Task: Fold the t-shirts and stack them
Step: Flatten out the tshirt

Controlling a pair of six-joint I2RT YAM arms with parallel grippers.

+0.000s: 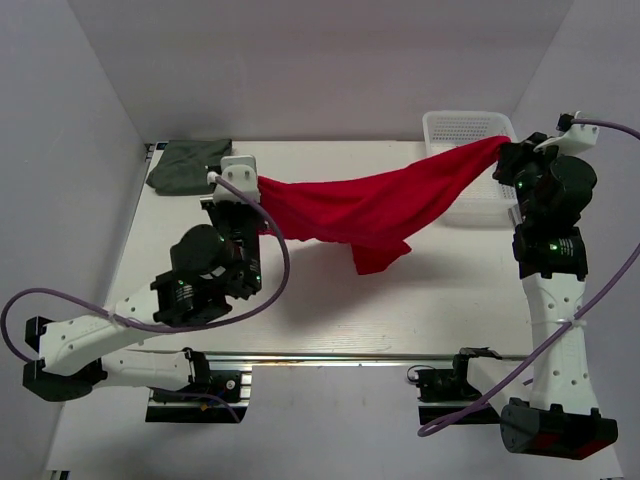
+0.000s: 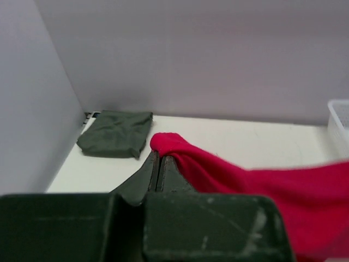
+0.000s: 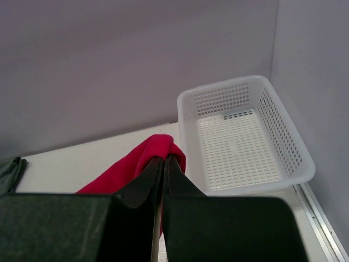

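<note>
From above, the red t-shirt hangs stretched between the two arms, sagging in the middle over the table, with a loose flap drooping from its near edge. The left gripper pinches its left end and the right gripper pinches its right end just in front of the white mesh basket, which stands at the far right. At the far left corner the grey-green t-shirt lies as a compact flat packet, so that shirt looks already folded and set down. In the left wrist view, the left gripper has its jaws closed on a bunched corner of the red t-shirt, and the cloth runs off to the right. The folded grey-green t-shirt rests beyond it against the left wall, well apart. In the right wrist view, the right gripper is likewise clamped on a fold of the red t-shirt, and the white mesh basket just beyond it has nothing in it. By my reading, roughly half the job is done. The red t-shirt is only spread in the air and has yet to be laid flat, folded, and placed on top of the grey-green one.
</note>
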